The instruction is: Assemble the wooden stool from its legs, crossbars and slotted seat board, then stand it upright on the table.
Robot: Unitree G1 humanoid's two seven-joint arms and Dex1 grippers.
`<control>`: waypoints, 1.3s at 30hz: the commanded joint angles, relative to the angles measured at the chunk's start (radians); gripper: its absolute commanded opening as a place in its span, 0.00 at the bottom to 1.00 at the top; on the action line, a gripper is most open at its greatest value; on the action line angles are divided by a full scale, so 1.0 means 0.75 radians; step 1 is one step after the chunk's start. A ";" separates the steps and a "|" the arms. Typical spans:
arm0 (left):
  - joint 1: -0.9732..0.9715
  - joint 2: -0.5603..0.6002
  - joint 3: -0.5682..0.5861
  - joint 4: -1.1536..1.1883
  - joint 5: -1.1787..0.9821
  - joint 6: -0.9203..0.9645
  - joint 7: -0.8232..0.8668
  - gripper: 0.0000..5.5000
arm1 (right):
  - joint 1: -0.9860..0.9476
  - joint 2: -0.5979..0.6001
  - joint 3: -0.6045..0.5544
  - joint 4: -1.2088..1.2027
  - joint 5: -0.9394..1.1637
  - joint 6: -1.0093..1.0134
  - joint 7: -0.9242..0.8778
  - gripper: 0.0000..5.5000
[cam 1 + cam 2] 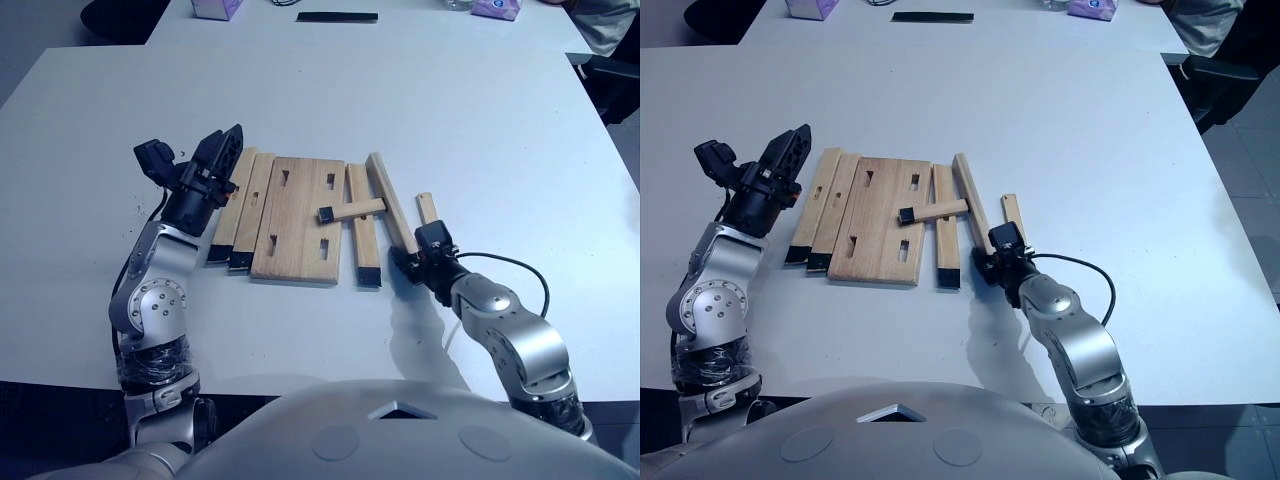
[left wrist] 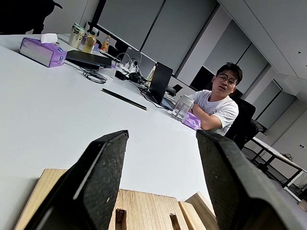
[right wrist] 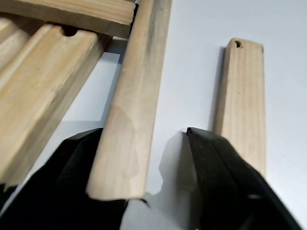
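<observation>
The slotted seat board (image 1: 298, 218) lies flat mid-table. Two legs (image 1: 243, 208) rest side by side against its left edge, and a third leg (image 1: 363, 225) lies along its right. A fourth leg (image 1: 392, 203) lies slanted beside that, with a short crossbar (image 1: 350, 211) across them. Another short crossbar (image 1: 427, 208) lies farther right. My left gripper (image 1: 218, 155) hangs open above the two left legs, its fingers (image 2: 96, 182) wide apart. My right gripper (image 3: 153, 191) is open at table level, and the near end of the slanted leg (image 3: 129, 120) sits between its fingers (image 3: 225, 187).
The white table (image 1: 500, 130) has bare room on the right and at the back. On a second table behind lie two tissue packs (image 1: 215, 8) and a black flat strip (image 1: 337, 17). A dark chair (image 1: 612, 85) stands at the right edge.
</observation>
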 commanded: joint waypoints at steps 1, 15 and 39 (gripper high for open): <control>0.026 -0.005 -0.010 -0.016 0.027 -0.008 0.000 0.48 | -0.031 0.028 -0.065 0.021 0.048 0.041 0.039 0.46; 0.093 -0.103 0.020 -0.038 0.068 -0.166 0.022 0.48 | -0.479 0.154 -0.563 0.328 0.414 0.353 0.255 0.19; -0.287 -0.029 -0.016 0.141 -0.173 -0.065 -0.326 0.48 | -0.563 0.309 -0.940 0.535 2.414 0.272 -0.170 0.19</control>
